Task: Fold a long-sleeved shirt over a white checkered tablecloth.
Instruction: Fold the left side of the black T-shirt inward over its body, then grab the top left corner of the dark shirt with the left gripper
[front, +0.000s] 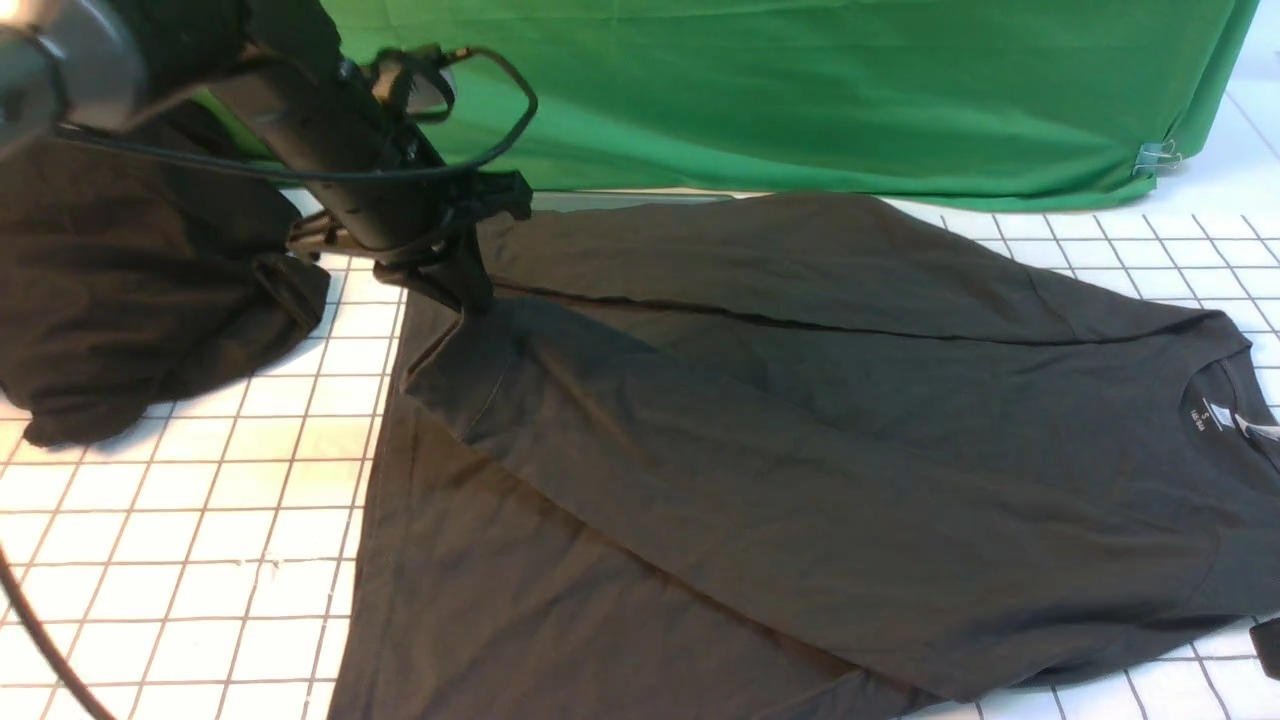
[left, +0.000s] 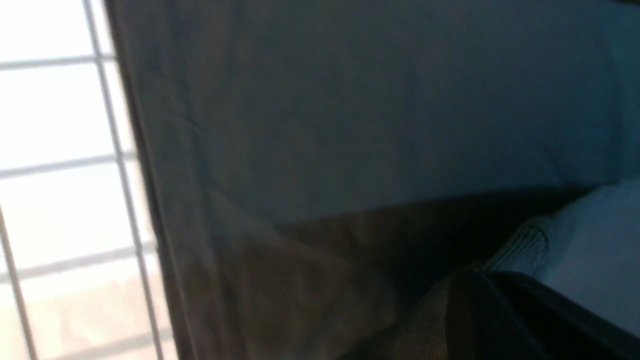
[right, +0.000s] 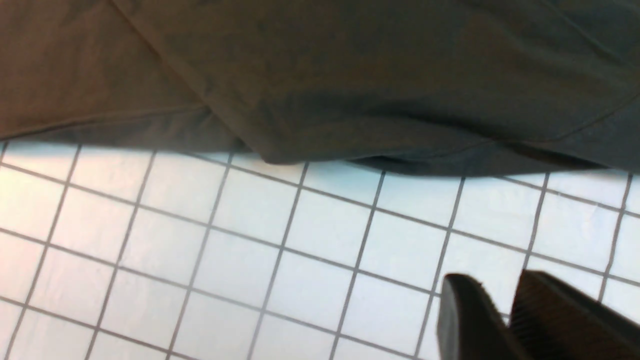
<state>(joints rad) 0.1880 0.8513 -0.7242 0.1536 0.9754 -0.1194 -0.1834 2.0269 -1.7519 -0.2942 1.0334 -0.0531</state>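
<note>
A: Where's the long-sleeved shirt lying?
B: It's lying spread on the white checkered tablecloth, with the collar at the robot's right. One sleeve is lying across the body, running away from the collar along the far edge.

A: Left side?
B: The left gripper is sitting at the shirt end farthest from the collar, jaws closed. The wrist view is showing a ribbed cuff right at the finger, so I'm reading it as pinching the sleeve's cuff.

A: Right?
B: The right gripper is hovering over bare tablecloth just off a shirt edge. Its jaws are barely parted and holding nothing. I can't place it against the collar from that view.

A: So what are we doing?
B: My guess is laying that sleeve in. To do it well:
- Carry the cuff low and pull straight away from the collar, so the sleeve goes taut without lifting the body layer.
- Set it flat before letting go.
- Stay clear of the black heap, just beyond the end opposite the collar.

A: Risk?
B: Probably the underlayer dragging and bunching.
</note>
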